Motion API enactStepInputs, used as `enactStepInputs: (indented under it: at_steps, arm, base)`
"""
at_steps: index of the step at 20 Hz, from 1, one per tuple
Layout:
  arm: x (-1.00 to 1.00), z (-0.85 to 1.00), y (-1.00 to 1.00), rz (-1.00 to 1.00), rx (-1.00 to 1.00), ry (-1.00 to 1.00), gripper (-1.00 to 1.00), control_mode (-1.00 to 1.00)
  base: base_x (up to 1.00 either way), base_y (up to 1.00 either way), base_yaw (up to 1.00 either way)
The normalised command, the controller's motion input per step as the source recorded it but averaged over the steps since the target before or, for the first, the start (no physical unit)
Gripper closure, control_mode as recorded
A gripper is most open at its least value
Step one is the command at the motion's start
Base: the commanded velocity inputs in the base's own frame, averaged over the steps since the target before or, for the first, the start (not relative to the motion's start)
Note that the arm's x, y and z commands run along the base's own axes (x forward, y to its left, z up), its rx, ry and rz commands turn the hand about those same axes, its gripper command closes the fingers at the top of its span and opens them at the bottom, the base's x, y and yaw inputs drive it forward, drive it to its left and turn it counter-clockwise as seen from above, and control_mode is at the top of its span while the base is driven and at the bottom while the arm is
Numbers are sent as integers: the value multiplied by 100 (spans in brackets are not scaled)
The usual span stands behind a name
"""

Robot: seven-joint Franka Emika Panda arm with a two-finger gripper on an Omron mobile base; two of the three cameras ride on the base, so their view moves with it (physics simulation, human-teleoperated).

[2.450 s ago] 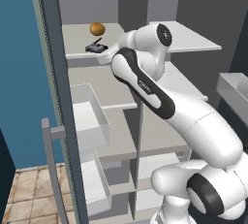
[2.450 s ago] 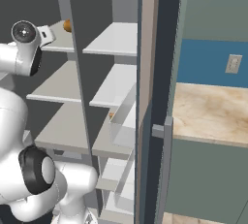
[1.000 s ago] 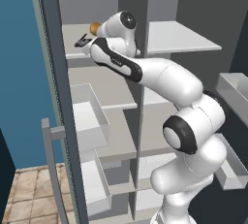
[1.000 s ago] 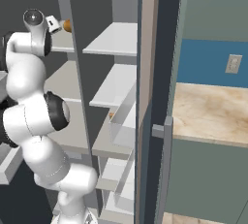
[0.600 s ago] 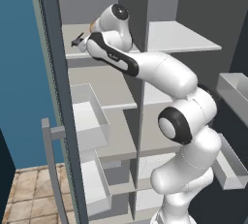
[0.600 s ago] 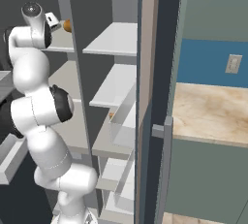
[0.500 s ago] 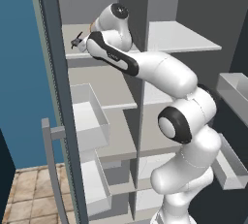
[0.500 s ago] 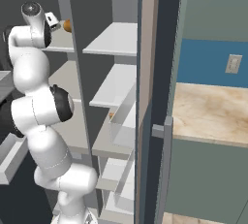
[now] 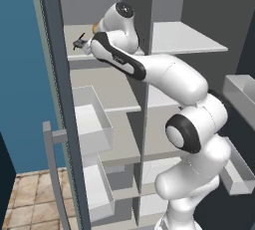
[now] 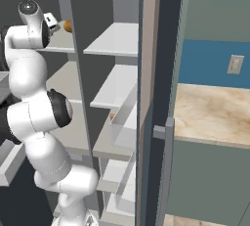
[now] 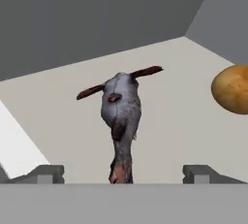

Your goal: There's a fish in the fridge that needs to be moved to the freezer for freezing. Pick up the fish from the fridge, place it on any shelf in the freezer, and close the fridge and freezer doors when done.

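On the top left shelf point(image 9: 79, 55) of the unit lies the fish point(image 11: 121, 116), near the shelf's front edge, its tail toward the camera in the hand view. Around it stands the gripper point(image 11: 123, 172), jaws wide apart, one fingertip point(image 11: 46, 173) on each side and neither touching the fish. Just beside the fish, toward the back of the shelf, sits an orange ball point(image 11: 231, 89). Both doors stand open, the left one point(image 9: 52, 99) at the shelf's edge.

white arm stretched up and forward, gripper point(image 11: 123, 172) jaws spread wide (tips well apart).
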Motion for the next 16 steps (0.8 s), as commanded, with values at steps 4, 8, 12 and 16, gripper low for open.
enactStepInputs:
  at_steps: [4, 8, 12, 16]
  arm:
    - [-57, -1, -39, 0, 0, -2, -100, -100]
    - [-72, 3, -28, 0, 2, 0, -100, -100]
    - [-98, 7, -3, 0, 1, 0, -100, -100]
    - [-99, 5, -17, -1, 0, 0, -100, -100]
  base:
    - [0, 0, 0]
    - [0, 0, 0]
    - [0, 0, 0]
    - [0, 0, 0]
